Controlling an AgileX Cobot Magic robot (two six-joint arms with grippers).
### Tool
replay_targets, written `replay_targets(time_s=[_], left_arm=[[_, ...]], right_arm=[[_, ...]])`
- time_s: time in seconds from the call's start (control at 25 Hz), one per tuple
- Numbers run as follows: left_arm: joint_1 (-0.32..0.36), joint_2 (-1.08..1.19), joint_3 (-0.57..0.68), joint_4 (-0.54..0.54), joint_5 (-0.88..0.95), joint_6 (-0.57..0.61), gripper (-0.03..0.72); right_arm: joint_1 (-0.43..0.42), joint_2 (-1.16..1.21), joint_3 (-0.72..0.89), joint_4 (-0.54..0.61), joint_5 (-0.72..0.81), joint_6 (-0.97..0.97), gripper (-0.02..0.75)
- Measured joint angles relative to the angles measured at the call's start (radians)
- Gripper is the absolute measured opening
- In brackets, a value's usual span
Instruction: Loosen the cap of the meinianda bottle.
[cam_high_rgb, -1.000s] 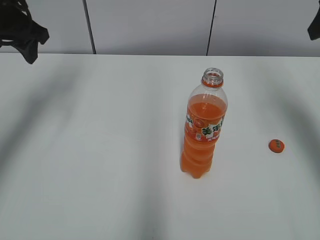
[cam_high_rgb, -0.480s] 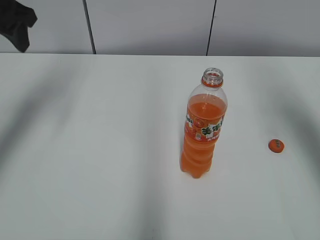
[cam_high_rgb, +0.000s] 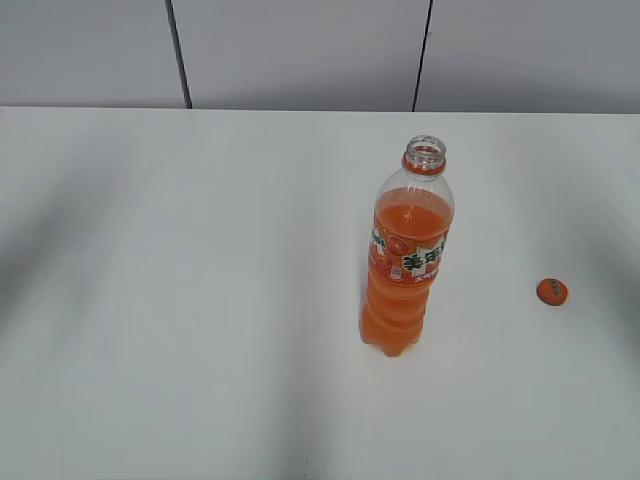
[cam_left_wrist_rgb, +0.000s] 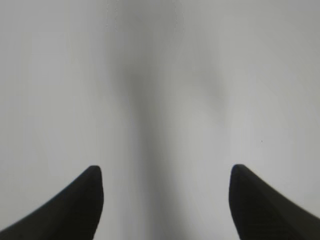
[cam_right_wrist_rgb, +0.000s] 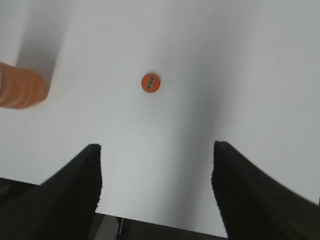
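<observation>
The meinianda bottle (cam_high_rgb: 405, 265) stands upright on the white table, right of the middle, with its mouth open and no cap on it. Its lower body shows at the left edge of the right wrist view (cam_right_wrist_rgb: 20, 90). The orange cap (cam_high_rgb: 552, 292) lies flat on the table to the right of the bottle, and shows in the right wrist view (cam_right_wrist_rgb: 150, 82). My right gripper (cam_right_wrist_rgb: 156, 150) is open and empty, held high above the table's edge, short of the cap. My left gripper (cam_left_wrist_rgb: 165, 172) is open and empty over bare table. Neither gripper shows in the exterior view.
The white table (cam_high_rgb: 200, 300) runs to a grey panelled wall (cam_high_rgb: 300, 50) at the back. The table's edge (cam_right_wrist_rgb: 150, 222) shows at the bottom of the right wrist view.
The left arm, at the top left corner of the exterior view before, has moved up and out of that view. The bottle and the cap have not moved.
</observation>
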Motion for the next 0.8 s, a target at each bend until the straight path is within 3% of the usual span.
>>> replay_targets(time_s=[0.16,0.56,0.8], left_arm=[[0.033,-0.125,0.112,-0.018,-0.02,0.0,0.481],[0.034,-0.493,0.41,-0.145,-0.133,0.0,0.48],[0.034,-0.713,0.562,-0.153,-0.142,0.0,0.476]], right_arm=[[0.0,-0.117,0.146,-0.001,-0.048,0.0,0.514],[0.0,-0.407,0.498,0.011,-0.185,0.0,0.515],[0.0,-0.556,0.676,0.012,-0.216,0.0,0.515]])
